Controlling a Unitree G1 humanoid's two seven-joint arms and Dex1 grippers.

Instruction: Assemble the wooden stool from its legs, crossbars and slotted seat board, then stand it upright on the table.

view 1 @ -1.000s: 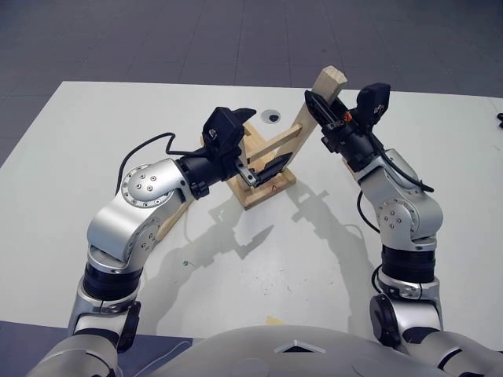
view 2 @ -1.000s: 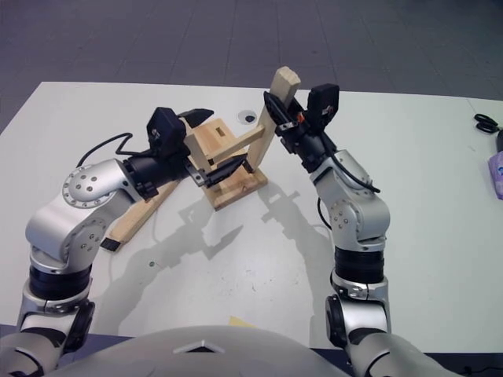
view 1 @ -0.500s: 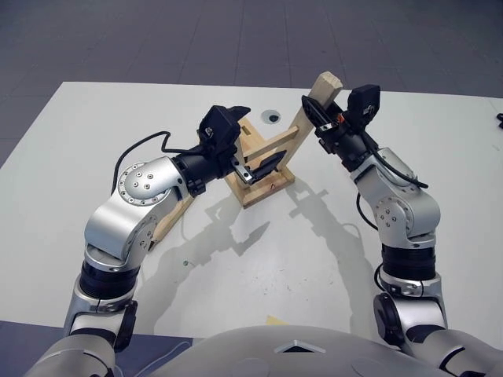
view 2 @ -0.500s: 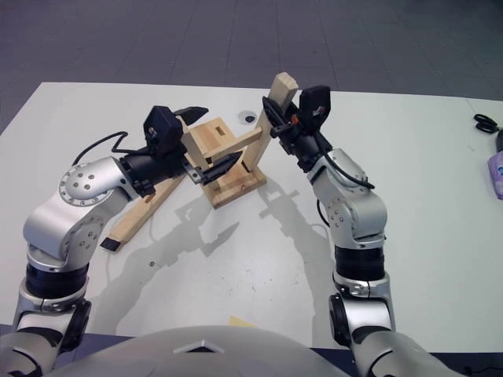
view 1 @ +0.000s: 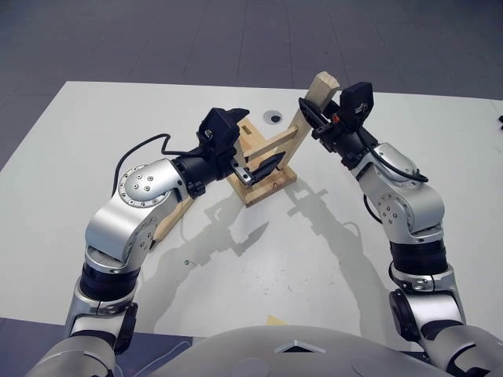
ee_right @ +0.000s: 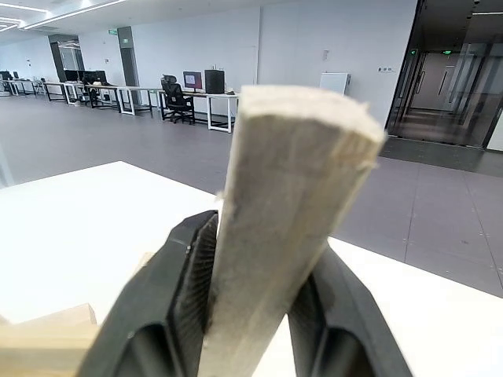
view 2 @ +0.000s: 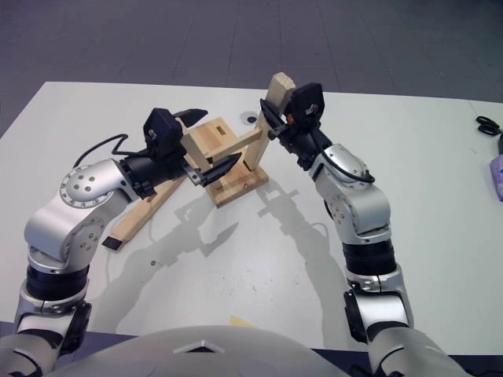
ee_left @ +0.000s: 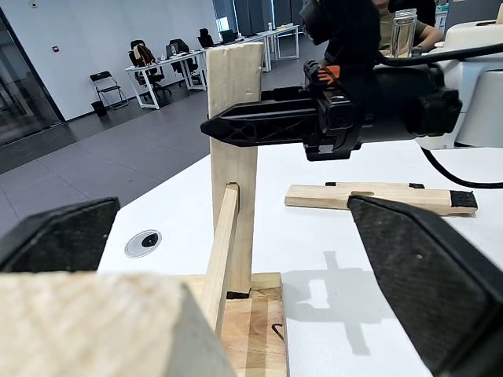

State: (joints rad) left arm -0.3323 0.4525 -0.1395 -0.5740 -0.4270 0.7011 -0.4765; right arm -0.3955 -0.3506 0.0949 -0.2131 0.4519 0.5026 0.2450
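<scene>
The right gripper (view 1: 314, 119) pinched the pale upright wooden leg (view 1: 324, 85) just below its top end, one black finger (ee_right: 185, 290) pressed against each side face. That leg stood tilted on the flat slotted seat board (view 1: 267, 187) lying on the white table (view 1: 94, 126). A thin wooden crossbar (view 1: 277, 143) joined it to a second wooden leg (view 2: 206, 135), which sat between the spread fingers of the left gripper (view 1: 250, 141).

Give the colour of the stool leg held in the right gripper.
The leg is pale natural wood, unpainted; right wrist view shows it best.
</scene>
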